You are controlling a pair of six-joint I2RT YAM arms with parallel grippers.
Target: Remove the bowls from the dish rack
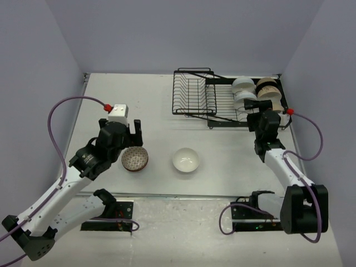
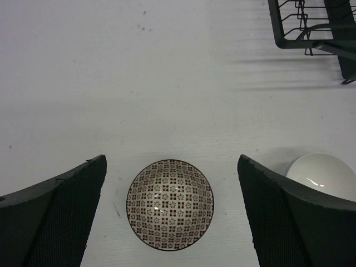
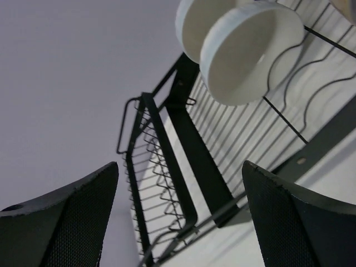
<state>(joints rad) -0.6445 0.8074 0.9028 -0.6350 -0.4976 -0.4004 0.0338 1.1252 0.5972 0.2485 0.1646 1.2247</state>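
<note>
The black wire dish rack [image 1: 194, 97] stands at the back right. In its right part stand two white bowls [image 1: 243, 85] and two beige bowls [image 1: 268, 85]. A reddish-brown patterned bowl [image 1: 136, 160] and a white bowl [image 1: 186, 160] sit upright on the table. My left gripper [image 1: 123, 138] is open and empty high above the table, with the patterned bowl [image 2: 170, 204] well below its fingers. My right gripper [image 1: 259, 107] is open and empty at the rack's front right edge, near the white bowls [image 3: 250, 55].
Grey walls close in the table on three sides. In the left wrist view the white bowl [image 2: 322, 175] lies just right of the right finger and the rack's corner [image 2: 311, 28] is at the top right. The rack's slotted basket [image 3: 161, 167] lies ahead of my right gripper.
</note>
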